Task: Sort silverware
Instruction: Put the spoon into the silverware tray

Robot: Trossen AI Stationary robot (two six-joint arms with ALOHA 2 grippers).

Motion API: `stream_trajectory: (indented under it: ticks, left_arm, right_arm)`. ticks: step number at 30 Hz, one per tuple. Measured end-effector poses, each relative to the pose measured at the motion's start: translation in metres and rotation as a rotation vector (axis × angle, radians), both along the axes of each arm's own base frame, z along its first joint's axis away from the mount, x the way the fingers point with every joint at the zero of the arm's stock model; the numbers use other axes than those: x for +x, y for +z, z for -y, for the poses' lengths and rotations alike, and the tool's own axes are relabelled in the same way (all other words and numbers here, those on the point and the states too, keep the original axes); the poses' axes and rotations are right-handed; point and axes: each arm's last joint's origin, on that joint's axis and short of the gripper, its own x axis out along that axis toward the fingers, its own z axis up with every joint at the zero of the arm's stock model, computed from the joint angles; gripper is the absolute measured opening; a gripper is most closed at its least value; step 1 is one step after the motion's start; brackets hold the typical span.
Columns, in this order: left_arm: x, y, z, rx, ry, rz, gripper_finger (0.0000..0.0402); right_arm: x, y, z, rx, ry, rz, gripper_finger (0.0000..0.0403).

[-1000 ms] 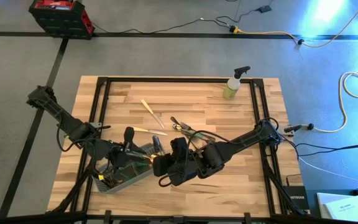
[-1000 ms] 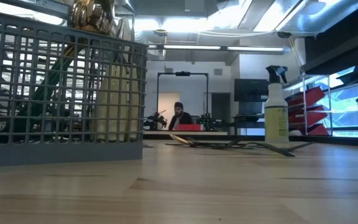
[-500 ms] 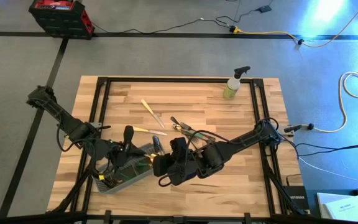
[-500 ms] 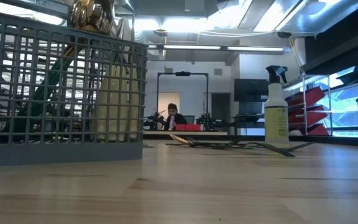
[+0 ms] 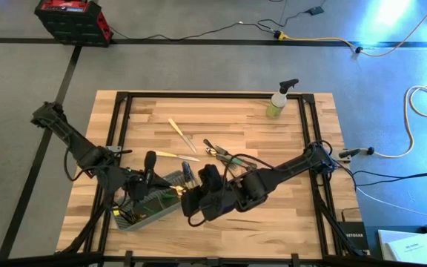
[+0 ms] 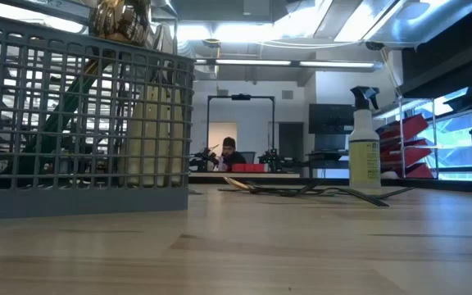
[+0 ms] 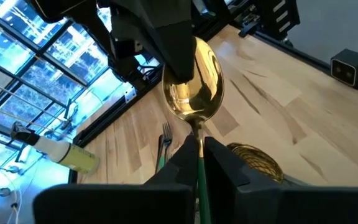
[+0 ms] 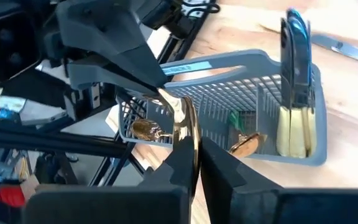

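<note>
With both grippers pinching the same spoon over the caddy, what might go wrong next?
The left gripper holds the spoon by its slim green handle while the right gripper clamps the bowl; moving apart could bend or drop it. If dropped, it may miss the caddy.
</note>
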Motion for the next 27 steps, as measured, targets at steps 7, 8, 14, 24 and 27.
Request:
stream_trajectory:
  ticks: [7, 8, 14, 24, 27]
  left_arm:
    - [-0.004, -0.002, 0.005, 0.033, 0.014, 0.000, 0.0000]
    - [-0.004, -0.002, 0.005, 0.032, 0.013, 0.000, 0.0000]
    - [-0.006, 0.000, 0.009, -0.010, 0.012, 0.017, 0.0000]
    - [-0.009, 0.019, 0.013, -0.040, 0.031, 0.088, 0.0000]
    - [-0.008, 0.028, 0.011, -0.051, 0.050, 0.111, 0.0000]
  right_arm:
    - [0.000, 0.004, -0.002, -0.070, 0.026, 0.026, 0.0085]
    - [0.000, 0.005, -0.002, -0.077, 0.022, 0.028, 0.0101]
    - [-0.001, 0.005, 0.000, -0.159, 0.029, 0.021, 0.0189]
    - [-0.016, 0.006, 0.002, -0.717, -0.057, -0.097, 0.0238]
    - [-0.023, 0.010, -0.001, -0.915, -0.092, -0.139, 0.0239]
